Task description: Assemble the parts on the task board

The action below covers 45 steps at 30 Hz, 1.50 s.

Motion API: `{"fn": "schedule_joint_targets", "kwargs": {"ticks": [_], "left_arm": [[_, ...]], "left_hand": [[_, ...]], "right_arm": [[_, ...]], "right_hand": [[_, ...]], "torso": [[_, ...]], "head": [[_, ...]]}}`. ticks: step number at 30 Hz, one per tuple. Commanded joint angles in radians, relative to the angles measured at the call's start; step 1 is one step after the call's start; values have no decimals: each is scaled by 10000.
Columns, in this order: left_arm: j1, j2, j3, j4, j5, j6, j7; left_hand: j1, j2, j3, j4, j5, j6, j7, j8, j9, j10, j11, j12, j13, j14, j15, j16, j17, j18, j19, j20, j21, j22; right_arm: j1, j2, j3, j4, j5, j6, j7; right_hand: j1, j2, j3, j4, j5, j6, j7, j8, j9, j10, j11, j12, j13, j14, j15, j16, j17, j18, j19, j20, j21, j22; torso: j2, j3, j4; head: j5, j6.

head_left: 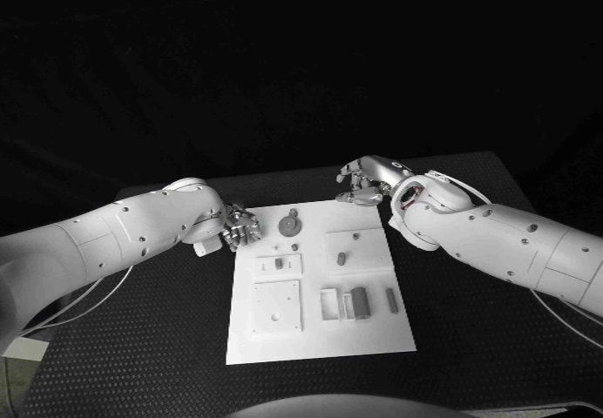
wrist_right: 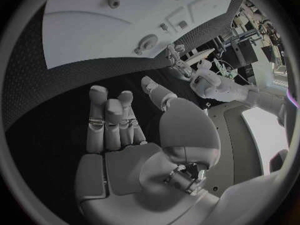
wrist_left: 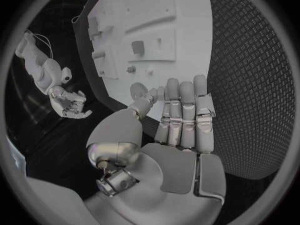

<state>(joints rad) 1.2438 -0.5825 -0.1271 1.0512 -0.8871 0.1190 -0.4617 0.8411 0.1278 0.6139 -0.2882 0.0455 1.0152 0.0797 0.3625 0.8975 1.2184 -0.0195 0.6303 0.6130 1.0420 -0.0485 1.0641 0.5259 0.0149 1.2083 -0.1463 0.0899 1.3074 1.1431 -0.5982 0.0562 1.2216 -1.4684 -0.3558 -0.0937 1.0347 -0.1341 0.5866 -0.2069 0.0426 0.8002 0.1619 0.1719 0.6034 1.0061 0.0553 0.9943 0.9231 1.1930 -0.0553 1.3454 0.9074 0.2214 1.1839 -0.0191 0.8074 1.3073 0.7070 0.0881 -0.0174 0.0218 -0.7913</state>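
The white task board [head_left: 317, 341] lies in the middle of the black table. On it lie a round grey disc part [head_left: 290, 225], a small oval part [head_left: 343, 258] and two dark bar parts [head_left: 360, 302] near a frame-shaped recess. My left hand [head_left: 239, 228] hovers at the board's far left corner, fingers curled. My right hand [head_left: 366, 182] hangs just beyond the far right corner, fingers loosely bent, palm empty [wrist_right: 115, 122]. The right wrist view shows the disc part [wrist_right: 147, 42] on the board [wrist_right: 81, 30].
A square white plate with small holes [head_left: 276, 305] sits in the board's near left area. Black mesh-textured table [head_left: 125, 348] surrounds the board on all sides. A cable runs off the table's left edge [head_left: 50, 313].
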Motion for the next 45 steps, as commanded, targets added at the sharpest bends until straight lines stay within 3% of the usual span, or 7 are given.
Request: {"fn": "schedule_joint_targets", "kwargs": {"ticks": [1, 8, 14, 20, 30, 45], "left_arm": [[16, -263, 3, 488, 475, -332, -131], [15, -722, -11, 1495, 176, -455, -242], [5, -844, -139, 1927, -181, -481, -322], [5, -825, -274, 2039, -254, -360, -409], [1, -884, -594, 2326, -628, 76, -616], [-21, -804, -662, 2246, -636, 67, -668]], "left_hand": [[189, 93, 55, 8, 29, 90, -46, -26, 22, 138, -78, -7, -17, 82, -18, 64, -19, 91, 103, 1, 53, 209], [196, 86, 60, 0, 29, 112, -54, -44, 21, 165, -87, -17, -27, 106, -25, 65, -29, 93, 120, -7, 59, 210], [200, 68, 61, 0, 29, 143, -63, -60, 22, 201, -97, -26, -36, 137, -34, 68, -39, 93, 144, -15, 68, 212], [219, 29, 71, -5, 29, 197, -82, -75, 31, 261, -116, -32, -46, 188, -51, 78, -52, 97, 184, -32, 83, 214], [228, 20, 75, -6, 29, 237, -96, -83, 42, 304, -130, -33, -51, 224, -60, 89, -59, 98, 214, -43, 95, 216], [224, 11, 74, -3, 28, 246, -98, -94, 46, 314, -132, -42, -56, 231, -63, 89, -65, 93, 218, -44, 96, 215]], "right_arm": [[-3, -22, 4, 16, -5, 97, 10], [-3, -30, 4, 19, -4, 114, 2], [-3, -47, 4, 21, -4, 119, -4], [-3, -40, 4, 26, -4, 124, -2], [-4, -38, 4, 6, -3, 132, 3], [-4, -19, 4, -4, -2, 117, 5]], "right_hand": [[-17, 43, -58, 17, 58, 14, 73, -37, -13, -43, -6, 26, -16, 68, -5, -33, 16, 404, 3, -50, -67, 177], [-21, 44, -58, 21, 58, 15, 73, -36, -13, -43, -7, 28, -19, 69, -5, -34, 16, 404, 4, -50, -67, 177], [-24, 47, -58, 25, 58, 16, 73, -36, -14, -43, -7, 30, -21, 69, -6, -34, 16, 404, 4, -50, -68, 177], [-25, 47, -57, 26, 58, 16, 73, -36, -14, -44, -7, 31, -23, 69, -6, -35, 16, 404, 4, -50, -68, 177], [-28, 45, -57, 29, 58, 17, 73, -36, -16, -45, -7, 34, -26, 70, -6, -35, 16, 404, 4, -51, -70, 177], [-33, 46, -57, 34, 58, 17, 72, -37, -17, -47, -7, 38, -32, 70, -6, -37, 17, 404, 5, -51, -71, 178]], "torso": [[1, -10, 15], [9, -14, 5], [22, -15, -6], [15, 2, -15], [12, 24, -33], [18, 17, -33]], "head": [[13, -2], [35, -7], [82, -33], [94, -53], [115, -120], [113, -151]]}}
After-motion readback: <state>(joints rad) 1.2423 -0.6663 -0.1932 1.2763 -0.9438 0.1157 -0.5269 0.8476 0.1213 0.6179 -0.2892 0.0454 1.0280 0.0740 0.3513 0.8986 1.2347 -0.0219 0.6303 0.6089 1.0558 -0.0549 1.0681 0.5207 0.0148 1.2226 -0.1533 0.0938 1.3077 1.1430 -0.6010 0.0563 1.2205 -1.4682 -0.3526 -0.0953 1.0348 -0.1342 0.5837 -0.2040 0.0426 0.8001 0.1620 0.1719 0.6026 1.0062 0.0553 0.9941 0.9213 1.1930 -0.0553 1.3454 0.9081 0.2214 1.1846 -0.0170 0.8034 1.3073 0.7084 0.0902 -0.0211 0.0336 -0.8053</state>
